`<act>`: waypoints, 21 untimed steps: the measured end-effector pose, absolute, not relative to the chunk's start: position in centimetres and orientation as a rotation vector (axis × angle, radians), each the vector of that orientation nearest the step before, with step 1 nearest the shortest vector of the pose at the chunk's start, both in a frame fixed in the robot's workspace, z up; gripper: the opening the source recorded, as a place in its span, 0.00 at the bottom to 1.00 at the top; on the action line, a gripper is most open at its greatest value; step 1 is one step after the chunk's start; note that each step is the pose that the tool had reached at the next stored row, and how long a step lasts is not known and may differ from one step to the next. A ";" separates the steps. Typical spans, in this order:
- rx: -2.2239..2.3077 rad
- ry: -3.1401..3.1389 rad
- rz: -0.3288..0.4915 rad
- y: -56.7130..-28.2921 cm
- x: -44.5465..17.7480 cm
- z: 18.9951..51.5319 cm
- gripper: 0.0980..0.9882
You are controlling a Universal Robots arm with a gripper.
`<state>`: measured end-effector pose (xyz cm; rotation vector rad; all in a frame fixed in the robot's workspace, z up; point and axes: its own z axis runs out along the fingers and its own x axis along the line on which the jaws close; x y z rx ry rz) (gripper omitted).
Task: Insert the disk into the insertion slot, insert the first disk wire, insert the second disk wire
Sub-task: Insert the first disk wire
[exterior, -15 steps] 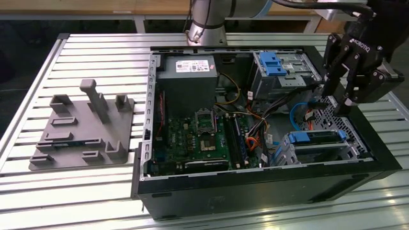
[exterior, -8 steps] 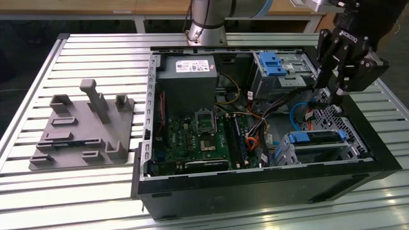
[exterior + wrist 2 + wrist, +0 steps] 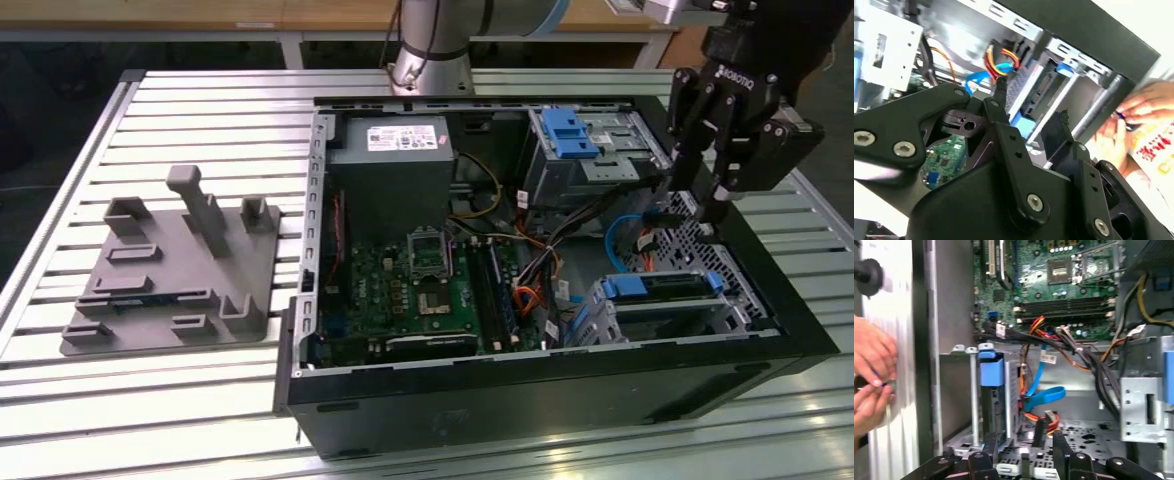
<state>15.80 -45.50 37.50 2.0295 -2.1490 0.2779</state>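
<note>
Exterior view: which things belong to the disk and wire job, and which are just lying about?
Job: disk, insertion slot, blue wire, gripper.
Lying about: grey fixture plate, power supply, motherboard, taller bay.

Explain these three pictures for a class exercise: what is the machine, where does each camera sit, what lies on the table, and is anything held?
The machine is one robot arm; its end effector hangs over an open computer case on a slatted metal table. The exterior view looks on from off the arm; both wrist views ride on the arm, looking past its fingers into the case. A grey moulded fixture lies beside the case. The disk, framed in blue, sits in the insertion slot. The fingers stand apart, holding nothing I can see. A person's hands show outside the case.
</note>
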 end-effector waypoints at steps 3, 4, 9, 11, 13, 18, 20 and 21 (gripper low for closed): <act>1.989 -2.171 0.286 -45.5 15.8 37.2 0.52; 1.972 -2.184 0.284 -45.5 15.8 37.1 0.52; 1.929 -2.201 0.294 -44.8 15.8 36.5 0.52; 1.920 -2.191 0.305 -44.4 15.8 36.4 0.52; 1.911 -2.180 0.322 -43.9 15.8 36.2 0.52; 1.901 -2.169 0.340 -43.7 16.1 35.6 0.52; 1.901 -2.169 0.340 -43.7 16.1 35.2 0.52; 1.899 -2.167 0.343 -43.7 16.1 35.0 0.52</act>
